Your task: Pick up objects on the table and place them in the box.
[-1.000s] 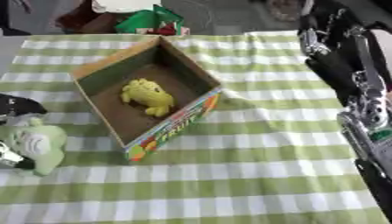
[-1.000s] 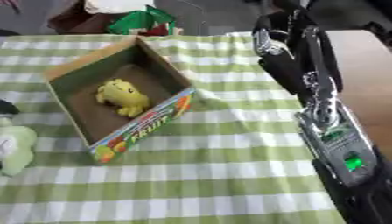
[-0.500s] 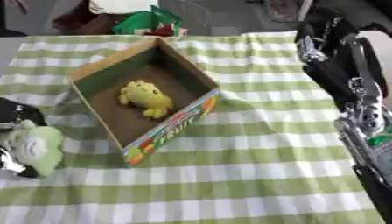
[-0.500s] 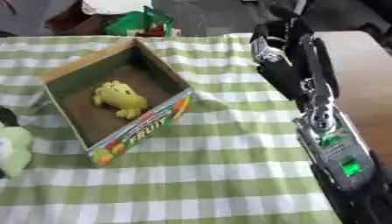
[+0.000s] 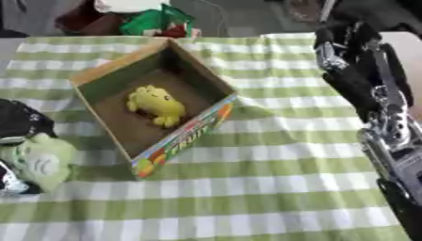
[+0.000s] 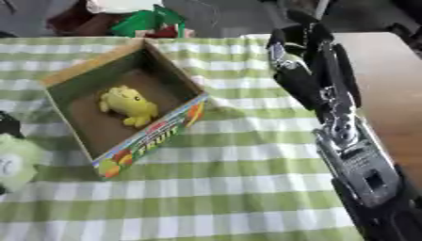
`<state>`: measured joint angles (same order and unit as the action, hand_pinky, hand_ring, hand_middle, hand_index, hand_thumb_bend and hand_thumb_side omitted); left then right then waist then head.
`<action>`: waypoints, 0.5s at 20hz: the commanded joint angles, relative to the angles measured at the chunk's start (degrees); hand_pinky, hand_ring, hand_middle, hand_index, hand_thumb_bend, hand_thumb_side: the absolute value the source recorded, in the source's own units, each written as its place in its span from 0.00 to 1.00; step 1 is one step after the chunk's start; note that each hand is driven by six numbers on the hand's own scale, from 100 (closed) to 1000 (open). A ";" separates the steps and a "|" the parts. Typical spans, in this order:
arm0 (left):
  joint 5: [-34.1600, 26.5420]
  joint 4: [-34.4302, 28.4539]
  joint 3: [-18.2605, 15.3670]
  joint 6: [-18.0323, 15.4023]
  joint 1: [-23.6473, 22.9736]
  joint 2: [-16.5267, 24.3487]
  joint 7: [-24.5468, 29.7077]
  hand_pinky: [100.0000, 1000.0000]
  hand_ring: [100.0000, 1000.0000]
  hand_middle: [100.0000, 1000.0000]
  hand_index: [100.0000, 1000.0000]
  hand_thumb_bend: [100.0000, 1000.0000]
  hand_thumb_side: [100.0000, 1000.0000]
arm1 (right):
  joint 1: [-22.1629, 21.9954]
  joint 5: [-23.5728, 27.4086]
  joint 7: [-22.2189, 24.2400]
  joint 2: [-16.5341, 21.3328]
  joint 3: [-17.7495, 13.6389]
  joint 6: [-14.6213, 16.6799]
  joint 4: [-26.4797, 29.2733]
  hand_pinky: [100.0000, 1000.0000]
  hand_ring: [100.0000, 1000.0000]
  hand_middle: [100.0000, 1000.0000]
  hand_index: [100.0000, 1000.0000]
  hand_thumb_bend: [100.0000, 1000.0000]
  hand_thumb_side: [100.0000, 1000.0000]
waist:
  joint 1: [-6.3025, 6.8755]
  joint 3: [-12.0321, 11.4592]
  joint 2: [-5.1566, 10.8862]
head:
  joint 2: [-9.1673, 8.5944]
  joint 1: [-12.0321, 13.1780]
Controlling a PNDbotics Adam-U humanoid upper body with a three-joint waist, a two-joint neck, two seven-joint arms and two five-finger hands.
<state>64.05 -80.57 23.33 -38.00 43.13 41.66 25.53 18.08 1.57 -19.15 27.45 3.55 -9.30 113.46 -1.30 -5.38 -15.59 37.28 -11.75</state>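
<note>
At lower left, the left hand (image 5: 18, 123) seems clenched round the pale green plush (image 5: 37, 161); the box (image 5: 216, 89) lies to its upper right.

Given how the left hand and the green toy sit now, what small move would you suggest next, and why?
Probably lift the pale green plush and carry it right, over the box: the left hand is already on it, and only the yellow toy lies inside.

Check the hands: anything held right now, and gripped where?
The left hand is around the pale green plush toy, gripping its top and lower side. The right arm's hand is visible at the right.
</note>
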 commanded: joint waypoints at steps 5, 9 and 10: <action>5.55 -4.24 1.06 0.03 -0.76 3.48 -2.09 0.62 0.67 0.70 0.82 0.48 0.49 | 0.28 -0.35 0.46 0.66 -0.37 -0.01 1.14 0.80 0.77 0.62 0.88 0.00 0.36 | 0.05 -0.01 0.62 | -0.59 0.07; 7.97 -3.33 1.45 0.13 -1.04 3.52 -5.56 0.62 0.67 0.70 0.82 0.48 0.49 | 0.30 -0.35 0.48 0.66 -0.37 -0.01 1.14 0.80 0.77 0.62 0.88 0.00 0.36 | 0.05 0.02 0.60 | -0.60 0.10; 8.15 -3.59 1.15 0.34 -0.78 3.22 -6.36 0.35 0.47 0.47 0.55 0.14 0.04 | 0.23 -0.35 0.49 0.62 -0.38 -0.01 1.14 0.80 0.77 0.62 0.88 0.00 0.37 | 0.00 -0.08 0.61 | -0.55 -0.04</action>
<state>71.32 -83.84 24.88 -37.69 41.72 42.94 20.21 18.05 1.57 -18.86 27.40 3.56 -9.40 113.46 -1.38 -5.44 -15.89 37.19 -11.74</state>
